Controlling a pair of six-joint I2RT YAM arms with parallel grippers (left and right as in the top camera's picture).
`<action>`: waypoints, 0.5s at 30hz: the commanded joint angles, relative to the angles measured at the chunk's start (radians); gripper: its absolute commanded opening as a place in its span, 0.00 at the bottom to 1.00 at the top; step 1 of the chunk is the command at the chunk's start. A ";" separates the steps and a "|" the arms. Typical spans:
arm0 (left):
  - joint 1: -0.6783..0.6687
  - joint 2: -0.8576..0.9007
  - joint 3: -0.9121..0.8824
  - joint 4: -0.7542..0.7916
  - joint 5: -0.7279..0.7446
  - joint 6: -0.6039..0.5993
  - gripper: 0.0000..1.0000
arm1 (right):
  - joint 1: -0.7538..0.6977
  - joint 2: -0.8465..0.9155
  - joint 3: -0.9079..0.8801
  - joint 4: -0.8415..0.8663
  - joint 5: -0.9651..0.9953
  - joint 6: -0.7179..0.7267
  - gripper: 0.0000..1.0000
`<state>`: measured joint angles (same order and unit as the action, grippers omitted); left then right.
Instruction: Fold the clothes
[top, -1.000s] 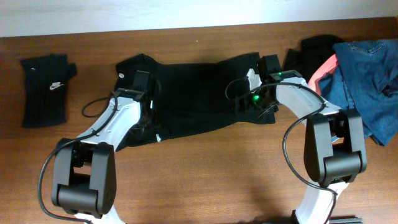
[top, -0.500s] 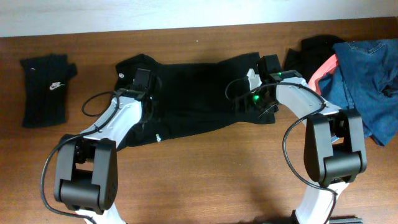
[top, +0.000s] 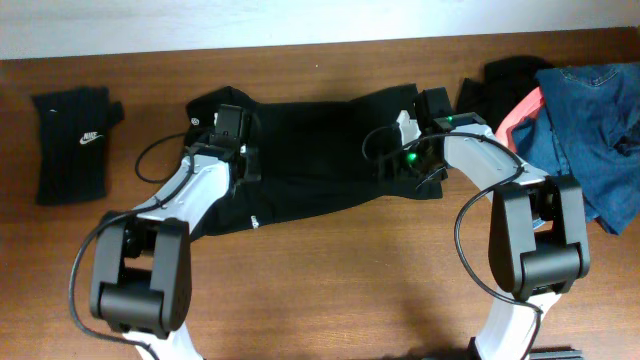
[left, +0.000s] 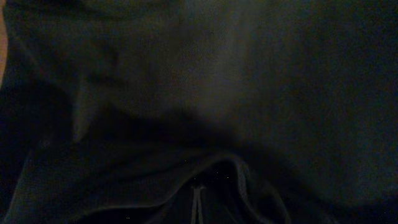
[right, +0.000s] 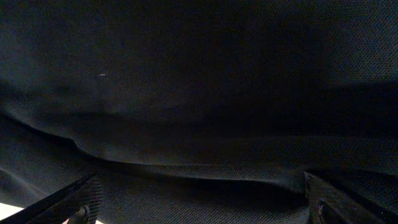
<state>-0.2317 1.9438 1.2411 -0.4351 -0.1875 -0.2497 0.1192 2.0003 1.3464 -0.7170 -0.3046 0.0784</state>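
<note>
The brown wooden worktop (top: 330, 290) fills the overhead view, with a pale wall (top: 150, 25) running as a strip along the top edge. Upper centre, there's the black shirt (top: 320, 150), lying spread in a wide band across the wood, its small white round logo (top: 197, 118) at the upper-left end. Over at the upper left, well apart from it, a black swoosh-marked piece (top: 72, 145) sits folded flat. In the upper right corner is a heap: blue denim (top: 590, 130) on top, a coral-pink piece (top: 520, 110) peeking out at its left edge, more black cloth (top: 505, 75) behind.

Now the arms. The left arm (top: 190, 185) reaches up from the lower left onto the shirt's left part, just beside the logo. The left fingers are pressed together. Their wrist view is all dark cloth, with a pucker (left: 205, 180) rising at lower centre, too dim to say whether any fabric is caught.

The right arm (top: 480, 160) curls in from the lower right onto the shirt's right end. The right fingers (right: 74, 202) are spread wide, one at each lower corner of the wrist view, with black weave lying between them and nothing pinched.
</note>
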 joint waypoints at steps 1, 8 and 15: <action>0.002 0.056 0.003 0.052 -0.067 0.023 0.02 | -0.001 0.028 -0.007 -0.008 0.024 0.004 0.99; 0.012 0.017 0.103 0.090 -0.101 0.110 0.06 | -0.001 0.028 -0.007 -0.004 0.024 0.004 0.99; -0.002 -0.091 0.234 -0.136 -0.087 0.072 0.11 | -0.001 0.028 -0.007 -0.004 0.024 0.004 0.99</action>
<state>-0.2291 1.9324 1.4406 -0.5240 -0.2634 -0.1646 0.1196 2.0003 1.3464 -0.7162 -0.3046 0.0784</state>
